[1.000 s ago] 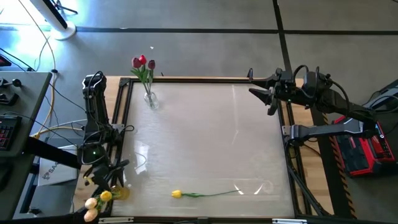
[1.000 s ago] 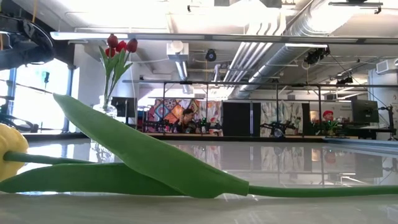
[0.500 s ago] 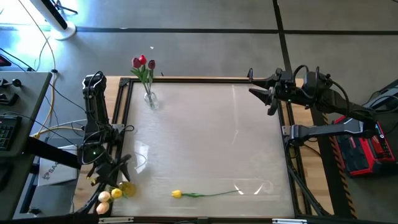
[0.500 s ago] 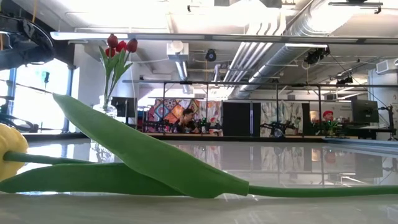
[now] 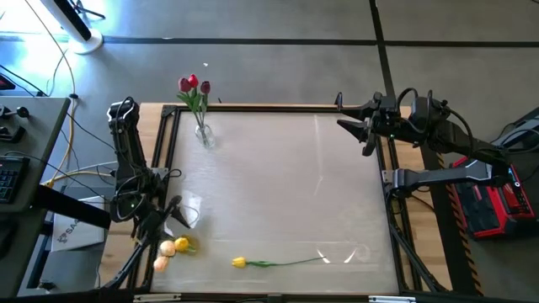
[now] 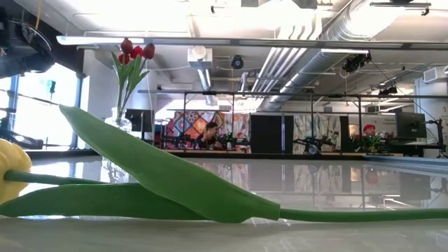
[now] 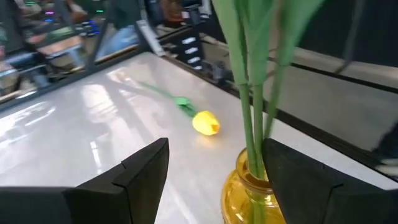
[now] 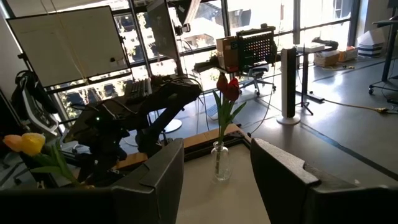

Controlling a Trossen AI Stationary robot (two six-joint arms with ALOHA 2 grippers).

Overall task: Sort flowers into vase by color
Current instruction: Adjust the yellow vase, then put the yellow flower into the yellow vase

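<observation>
yellow glass vase (image 7: 249, 190) with green stems sits between the fingers of the left tool (image 5: 160, 229), which is part open around it at the near-left corner of the surface (image 5: 286, 185); its yellow and cream flower heads (image 5: 173, 247) lean out over the surface's edge. one yellow tulip (image 5: 240, 263) lies flat near the front edge, its head toward the left arm and its thin stem running toward the right; in the low view its broad green leaves (image 6: 161, 175) fill the foreground. a clear vase (image 5: 203, 135) stands upright at the far-left corner, holding red and dark maroon tulips (image 5: 193, 84). the right tool (image 5: 360, 128) hangs at the far-right edge of the surface, well apart from every flower, fingers spread wide and gripping nothing.
</observation>
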